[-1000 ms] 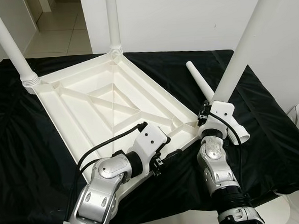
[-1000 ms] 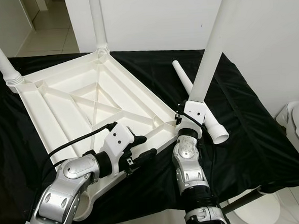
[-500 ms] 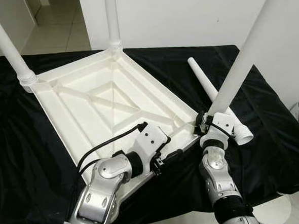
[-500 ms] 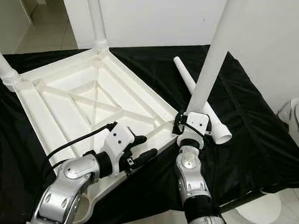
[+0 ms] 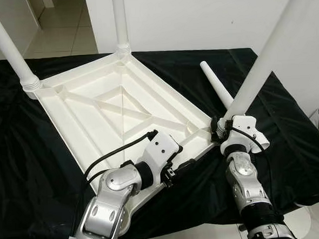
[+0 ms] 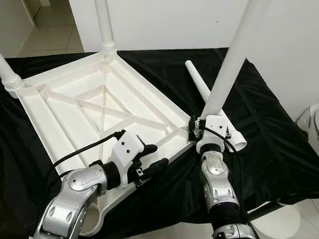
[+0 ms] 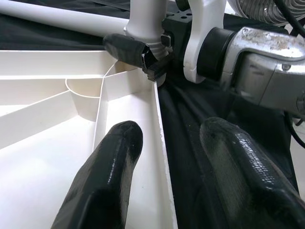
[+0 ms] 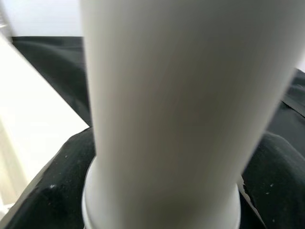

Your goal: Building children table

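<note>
My right gripper [image 7: 143,50] is clamped round a long white plastic table leg [image 5: 264,53], its foot at the near right corner socket of the upturned white ribbed plastic tabletop [image 5: 121,111]. My left gripper [image 5: 179,166], fingers parted, straddles the top's near edge. Four legs: two already stand in the far corners, one I hold, one lies loose [image 5: 218,89] on the black cloth [image 5: 21,155].

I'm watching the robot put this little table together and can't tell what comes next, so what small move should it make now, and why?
Probably turn the right gripper to screw the held leg into the corner socket. The leg's base sits at the tabletop's corner, in that socket, while the left gripper straddles the rim, open, steadying it.
</note>
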Robot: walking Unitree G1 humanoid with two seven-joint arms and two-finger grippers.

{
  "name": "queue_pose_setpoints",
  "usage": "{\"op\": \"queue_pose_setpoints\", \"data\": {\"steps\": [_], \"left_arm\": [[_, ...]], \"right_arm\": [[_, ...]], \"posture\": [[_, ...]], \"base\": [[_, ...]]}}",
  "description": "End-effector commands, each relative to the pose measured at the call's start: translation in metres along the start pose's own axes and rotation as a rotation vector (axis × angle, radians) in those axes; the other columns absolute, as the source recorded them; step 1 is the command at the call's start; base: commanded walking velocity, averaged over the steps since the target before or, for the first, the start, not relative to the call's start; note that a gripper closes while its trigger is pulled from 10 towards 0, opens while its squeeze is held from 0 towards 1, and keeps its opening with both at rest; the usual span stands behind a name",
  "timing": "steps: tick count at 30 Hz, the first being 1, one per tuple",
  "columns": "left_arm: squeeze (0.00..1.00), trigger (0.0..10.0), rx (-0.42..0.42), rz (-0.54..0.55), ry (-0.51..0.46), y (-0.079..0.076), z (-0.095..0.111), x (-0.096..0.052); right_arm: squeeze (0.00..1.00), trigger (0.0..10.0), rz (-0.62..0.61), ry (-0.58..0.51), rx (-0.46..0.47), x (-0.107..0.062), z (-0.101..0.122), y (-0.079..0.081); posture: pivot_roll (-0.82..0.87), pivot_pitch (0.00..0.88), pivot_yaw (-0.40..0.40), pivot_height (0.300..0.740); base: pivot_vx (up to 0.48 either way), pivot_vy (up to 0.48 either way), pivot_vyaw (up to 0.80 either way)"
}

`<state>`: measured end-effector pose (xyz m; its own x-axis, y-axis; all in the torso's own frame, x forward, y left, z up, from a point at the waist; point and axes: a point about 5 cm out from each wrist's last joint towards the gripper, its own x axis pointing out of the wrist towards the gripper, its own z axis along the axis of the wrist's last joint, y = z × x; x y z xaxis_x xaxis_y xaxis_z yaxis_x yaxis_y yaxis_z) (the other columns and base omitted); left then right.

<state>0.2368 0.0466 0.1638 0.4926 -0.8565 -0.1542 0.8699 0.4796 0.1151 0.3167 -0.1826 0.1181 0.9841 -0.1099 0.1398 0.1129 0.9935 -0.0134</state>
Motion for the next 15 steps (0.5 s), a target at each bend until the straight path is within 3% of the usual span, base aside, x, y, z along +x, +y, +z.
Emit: {"op": "queue_pose_setpoints", "data": {"steps": [1,15], "left_arm": [[0.00,10.0,-0.005,0.110,0.014,0.005,-0.004,0.001],[0.00,10.0,-0.003,0.091,0.018,0.001,-0.004,0.003]], "right_arm": [[0.00,10.0,0.022,-0.003,0.011,0.001,0.001,-0.003],[0.00,10.0,0.240,-0.040,0.023,0.005,0.014,-0.003]], "posture": [[0.09,0.073,-0.006,0.740],[0.08,0.079,-0.002,0.740]], "base": [[0.000,0.000,0.00],[0.000,0.000,0.00]]}}
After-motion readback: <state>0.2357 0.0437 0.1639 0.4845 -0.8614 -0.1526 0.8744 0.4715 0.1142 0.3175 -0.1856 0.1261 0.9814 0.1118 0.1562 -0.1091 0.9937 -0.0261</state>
